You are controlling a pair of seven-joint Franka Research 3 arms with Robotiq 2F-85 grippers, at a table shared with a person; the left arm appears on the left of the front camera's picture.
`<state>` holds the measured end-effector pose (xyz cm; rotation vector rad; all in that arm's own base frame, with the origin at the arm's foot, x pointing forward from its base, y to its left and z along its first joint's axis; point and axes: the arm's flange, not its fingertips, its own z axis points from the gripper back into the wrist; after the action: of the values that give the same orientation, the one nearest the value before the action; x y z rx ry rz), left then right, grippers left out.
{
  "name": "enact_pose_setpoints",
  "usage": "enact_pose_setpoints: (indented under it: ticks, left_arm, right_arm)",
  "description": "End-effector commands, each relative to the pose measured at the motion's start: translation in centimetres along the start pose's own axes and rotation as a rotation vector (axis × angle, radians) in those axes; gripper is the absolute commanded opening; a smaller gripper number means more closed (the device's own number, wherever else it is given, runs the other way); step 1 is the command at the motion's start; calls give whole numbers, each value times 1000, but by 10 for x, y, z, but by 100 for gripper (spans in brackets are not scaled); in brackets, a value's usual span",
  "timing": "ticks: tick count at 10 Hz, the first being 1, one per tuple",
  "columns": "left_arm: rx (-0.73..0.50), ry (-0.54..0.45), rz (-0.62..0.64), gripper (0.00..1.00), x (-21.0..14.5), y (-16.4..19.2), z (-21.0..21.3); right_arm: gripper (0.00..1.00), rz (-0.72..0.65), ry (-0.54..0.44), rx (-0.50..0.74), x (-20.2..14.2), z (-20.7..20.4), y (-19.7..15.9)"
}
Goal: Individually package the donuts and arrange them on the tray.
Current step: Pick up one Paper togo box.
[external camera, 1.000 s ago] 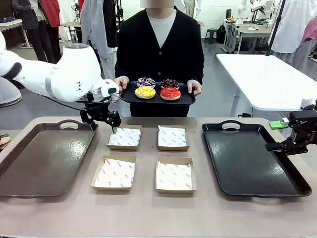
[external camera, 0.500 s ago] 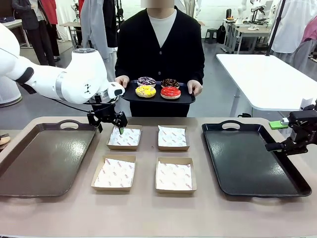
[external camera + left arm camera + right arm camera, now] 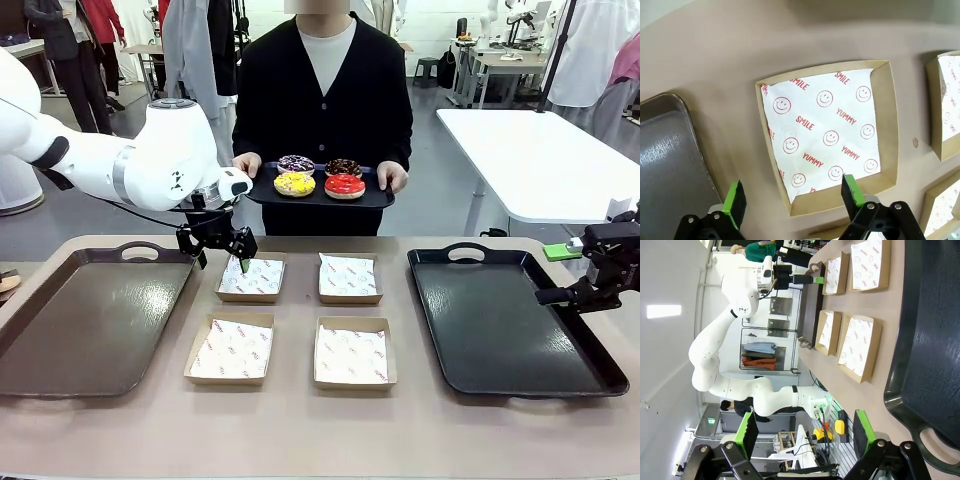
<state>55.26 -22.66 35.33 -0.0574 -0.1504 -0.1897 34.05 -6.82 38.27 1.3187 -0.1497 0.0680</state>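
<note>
Left jaws poised open above far-left box (image 3: 255, 282), likely for donut; donuts (image 3: 344, 187) held beyond box on person's tray (image 3: 318, 204); right jaws open, parked.

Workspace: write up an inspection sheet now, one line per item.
Surface: tan table with a left tray and a right tray, both empty.
Job's things: four donuts on a small tray held by the person; four lined cardboard boxes, empty.
Green piece at the table's right edge: right gripper's fingertip.
Grippers: left gripper open above the far-left box; right gripper open beside the right tray, holding nothing.
Cables: thin black cable under the left arm.
Surroundings: white table, hanging clothing behind.
</note>
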Motion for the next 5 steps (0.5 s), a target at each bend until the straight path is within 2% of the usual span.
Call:
enact_pose_setpoints:
  ticks: [1,5]
  left_arm:
    - [13,1,-12,100,-1,0,1]
    - [20,12,16,100,6,2,-4]
  right_arm:
    - [100,1,-7,8,0,-1,1]
    - [100,1,-7,8,0,-1,1]
